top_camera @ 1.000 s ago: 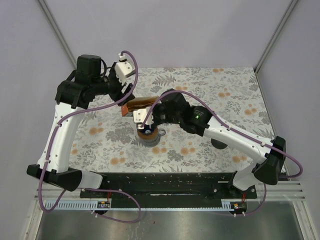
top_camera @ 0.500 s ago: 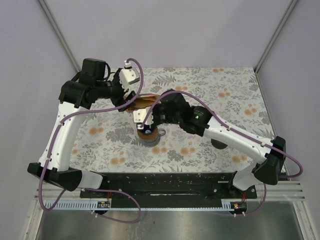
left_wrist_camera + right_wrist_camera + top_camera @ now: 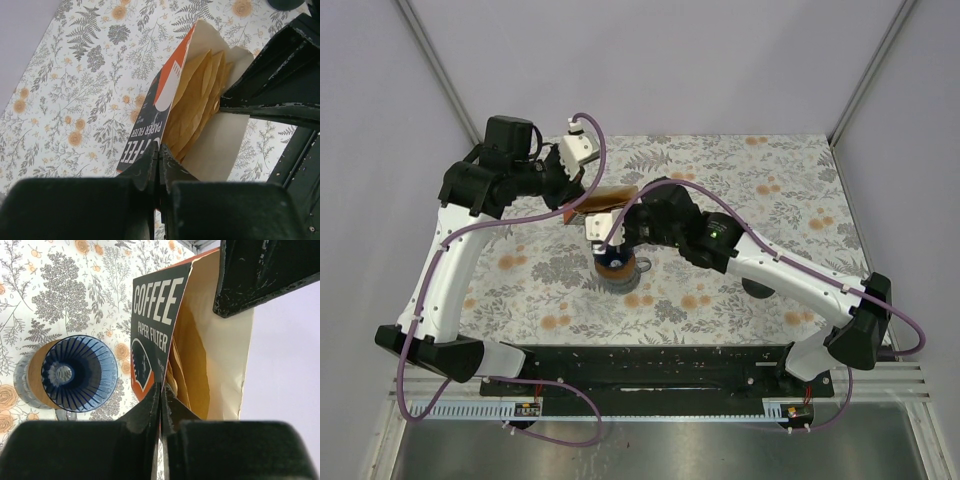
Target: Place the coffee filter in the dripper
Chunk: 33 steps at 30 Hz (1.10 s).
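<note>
Floral tablecloth (image 3: pixel 770 200), pale walls (image 3: pixel 670 60) — L gripper (image 3: pixel 158 165) & R gripper (image 3: pixel 161 400) both clamped on filter box (image 3: pixel 155 305) — dripper (image 3: pixel 75 372) on cloth.

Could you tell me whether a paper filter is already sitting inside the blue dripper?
No, the right wrist view shows the dripper's ribbed cone bare, with the brown filters inside the filter box.

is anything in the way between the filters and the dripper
Only their own box: the filters sit inside it, its top open, its walls pinched by the left gripper and right gripper. The dripper has a bare mouth; nothing visible blocks it.
</note>
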Tool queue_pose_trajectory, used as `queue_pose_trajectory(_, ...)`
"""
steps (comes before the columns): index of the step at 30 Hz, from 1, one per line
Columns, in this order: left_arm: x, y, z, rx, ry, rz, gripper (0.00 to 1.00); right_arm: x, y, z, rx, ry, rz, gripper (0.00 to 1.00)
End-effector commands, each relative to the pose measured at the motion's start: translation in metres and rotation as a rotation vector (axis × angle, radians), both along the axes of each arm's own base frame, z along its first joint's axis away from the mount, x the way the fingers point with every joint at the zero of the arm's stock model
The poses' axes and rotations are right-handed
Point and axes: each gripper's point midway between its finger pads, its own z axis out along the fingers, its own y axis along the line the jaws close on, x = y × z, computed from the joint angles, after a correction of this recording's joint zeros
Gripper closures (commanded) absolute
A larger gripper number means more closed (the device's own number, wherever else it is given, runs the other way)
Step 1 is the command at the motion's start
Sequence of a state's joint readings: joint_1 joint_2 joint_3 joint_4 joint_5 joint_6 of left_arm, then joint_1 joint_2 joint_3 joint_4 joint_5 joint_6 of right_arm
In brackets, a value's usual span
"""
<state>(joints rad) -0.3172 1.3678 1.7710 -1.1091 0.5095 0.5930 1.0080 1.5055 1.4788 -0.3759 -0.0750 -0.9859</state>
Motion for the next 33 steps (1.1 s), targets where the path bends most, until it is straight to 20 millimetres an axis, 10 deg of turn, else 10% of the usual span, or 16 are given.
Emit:
queue_pose_trajectory(1, 0.013, 0.004, 0.022, -0.027, -0.086, 0.072, 1.0, -0.01, 0.005, 0.045, 0.184, 0.005, 0.003, 0.83)
queue_pose_trajectory(9, 0.011, 0.009, 0.011, 0.048, -0.117, 0.087, 1.0, -0.042, -0.012, 0.111, 0.448, 0.261, 0.12, 0.41)
queue_pose_trajectory(22, -0.006, 0.035, -0.008, 0.326, -0.216, 0.092, 1.0, -0.018, -0.024, 0.099, 0.459, 0.502, 0.017, 0.6)
queue_pose_trajectory(33, -0.021, 0.03, 0.029, 0.346, -0.454, 0.011, 1.0, -0.026, -0.013, 0.082, 0.453, 0.491, -0.008, 0.69)
